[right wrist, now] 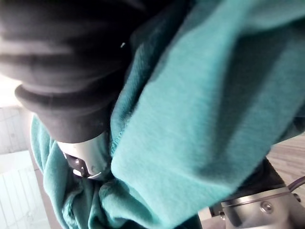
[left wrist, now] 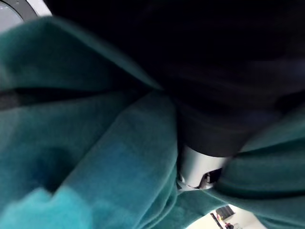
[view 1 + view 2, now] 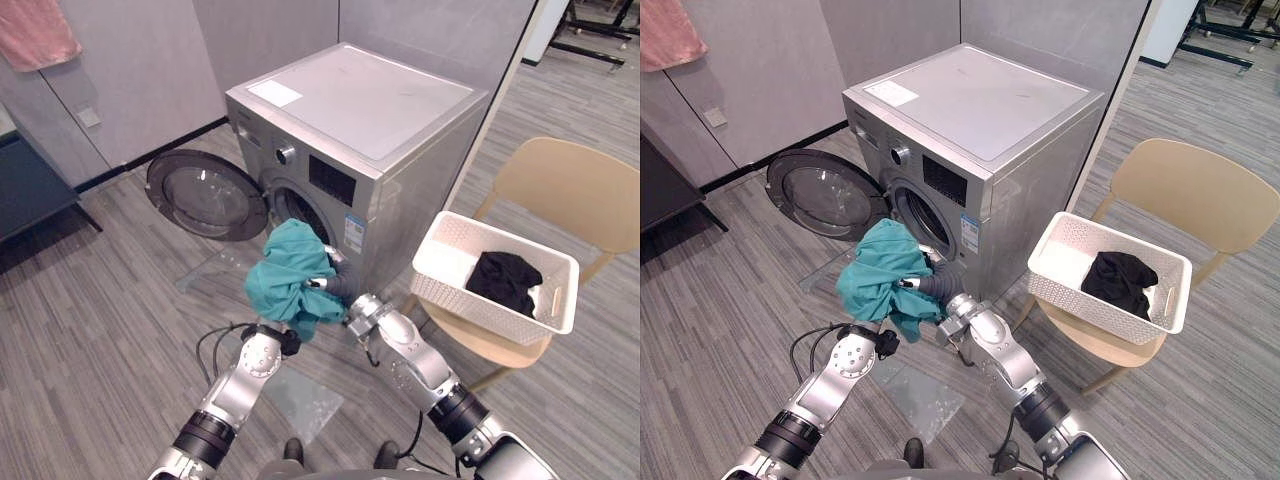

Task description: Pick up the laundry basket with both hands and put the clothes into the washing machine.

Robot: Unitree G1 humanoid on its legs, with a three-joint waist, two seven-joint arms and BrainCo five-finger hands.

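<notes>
A teal garment (image 3: 290, 275) hangs bunched just in front of the washing machine's (image 3: 360, 110) open drum (image 3: 298, 208). My right hand (image 3: 333, 287) is at the garment's right side, opening on the cloth, which folds over it in the right wrist view (image 1: 200, 95). My left hand (image 3: 288, 341) reaches up under the garment's lower edge and is buried in the teal folds (image 2: 95, 143). The round door (image 3: 205, 195) lies swung open to the left. To the right, a white laundry basket (image 3: 440, 250) holds a black garment (image 3: 505, 280).
The basket rests on a beige chair (image 3: 570, 185) right of the machine. A dark cabinet (image 3: 30, 185) stands at the far left, with a pink cloth (image 3: 35, 35) hanging above it. A clear floor mat (image 3: 305, 395) lies before the machine.
</notes>
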